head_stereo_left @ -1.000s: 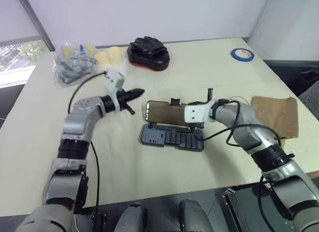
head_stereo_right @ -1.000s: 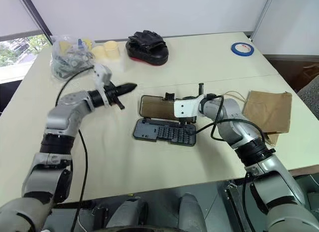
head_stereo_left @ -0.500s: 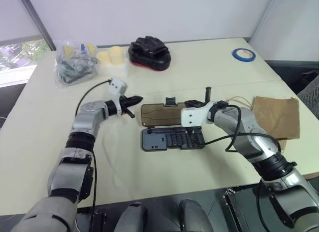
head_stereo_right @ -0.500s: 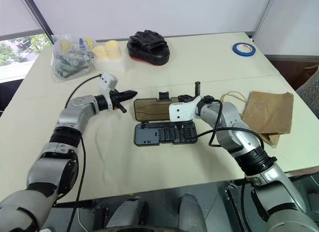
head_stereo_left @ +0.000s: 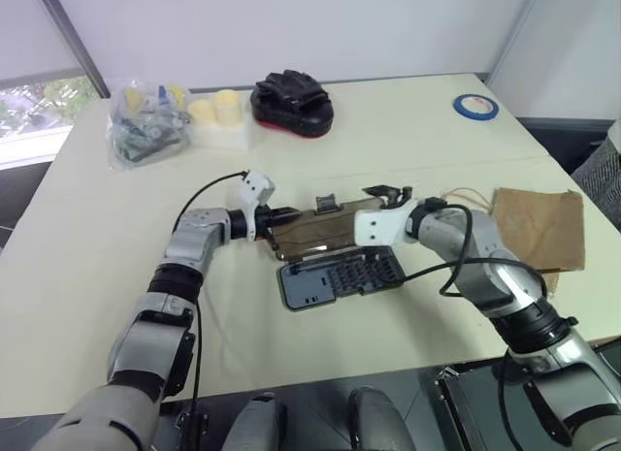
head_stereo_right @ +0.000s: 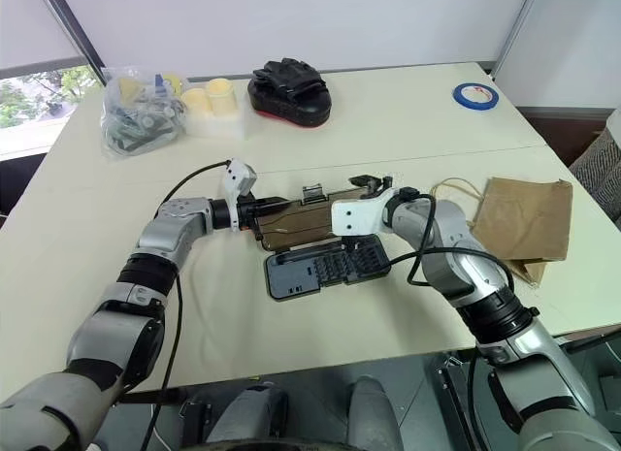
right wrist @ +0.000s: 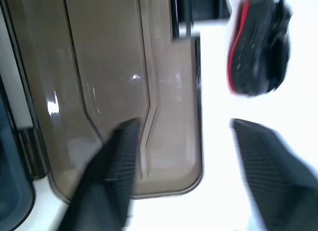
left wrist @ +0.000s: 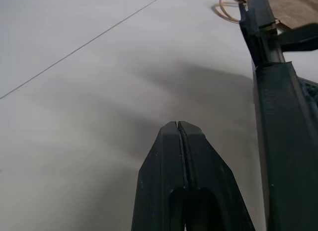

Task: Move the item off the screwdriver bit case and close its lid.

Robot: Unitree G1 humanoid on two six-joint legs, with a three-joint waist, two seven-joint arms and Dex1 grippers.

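Lid [head_stereo_right: 301,221]: raised since before | left gripper [head_stereo_right: 260,212]: closed, now at lid | right gripper [right wrist: 184,176]: opened

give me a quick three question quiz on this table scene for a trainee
1. True or false: the paper bag lies on the bit case.
2. Which gripper is shut: (a) left gripper (b) right gripper?
3. Fill in: the case's brown lid is ____, not closed.

Key
1. False; the bag lies on the table, apart from the case.
2. (a); the right one is open.
3. Open, raised partway off the table.
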